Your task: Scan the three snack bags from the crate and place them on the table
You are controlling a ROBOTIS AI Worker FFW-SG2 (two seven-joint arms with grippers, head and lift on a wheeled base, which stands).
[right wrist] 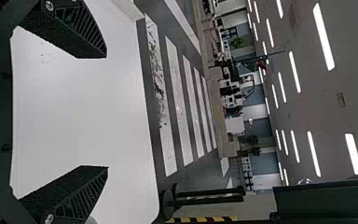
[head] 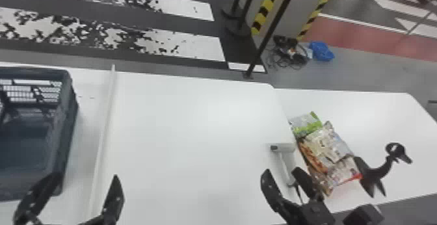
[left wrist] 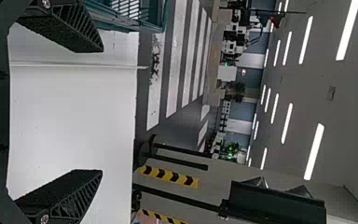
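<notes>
Worktop (head: 195,120): smooth, mostly matt, faint soft sheen. Crate (head: 66,117), left end of worktop: hard plastic, dull finish, openwork grid wall. Scanner (head: 286,148), near worktop's right edge: smooth plastic look. Snack bags (head: 328,146), near side worktop (head: 374,117)'s left edge: crinkled film packaging, glossy. Stand (head: 378,172) beside bags: smooth, plastic-looking. Left gripper (head: 86,175), right gripper (head: 282,170): fingers (left wrist: 58,25) matt, rough grainy faces, ribbed sides, shiny metal screws. Floor beyond far edge: smooth, painted stripes (head: 182,44) patchy.
</notes>
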